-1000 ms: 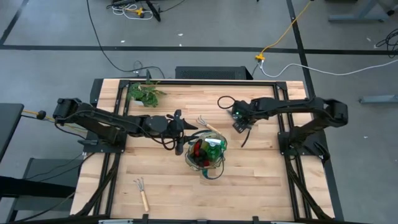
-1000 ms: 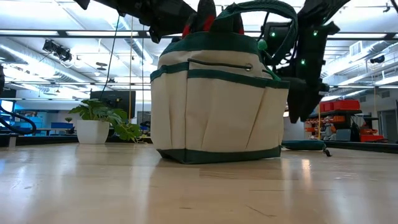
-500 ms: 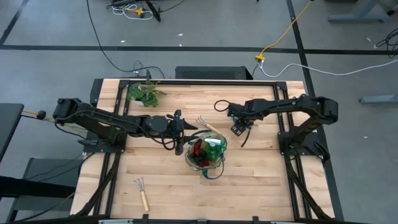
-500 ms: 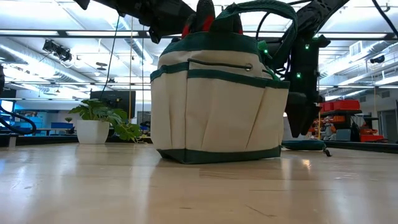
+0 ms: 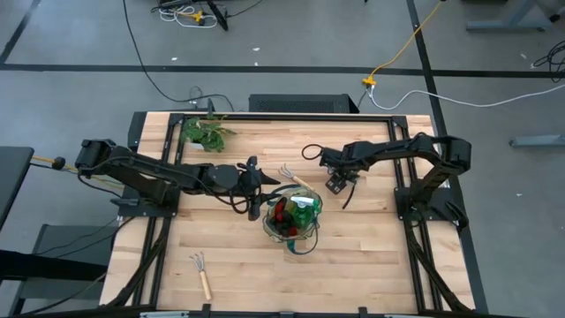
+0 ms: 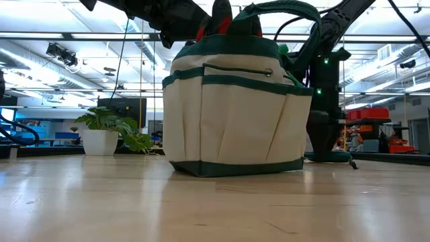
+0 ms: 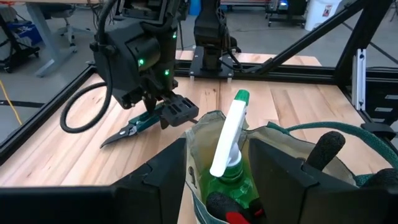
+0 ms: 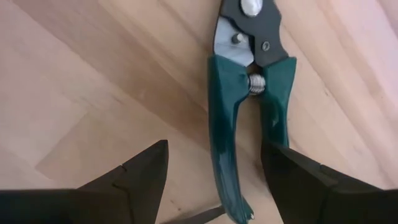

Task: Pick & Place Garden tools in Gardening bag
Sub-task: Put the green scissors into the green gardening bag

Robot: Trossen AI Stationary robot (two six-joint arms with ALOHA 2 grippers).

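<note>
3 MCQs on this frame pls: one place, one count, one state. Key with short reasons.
1. Where do the pruning shears lie?
A. in the gardening bag
B. on the table under the right gripper
C. beside the plant

2. How many rakes lie on the table outside the gardening bag?
A. none
B. one
C. two

3. How do the right gripper's jaws stand?
A. open
B. shut on the shears
C. shut on a rake

Key: B, the right wrist view shows them flat on the wood between the fingers; C, one rake near the bag, another rake by the table's near edge; A, both fingers stand apart, touching nothing.
</note>
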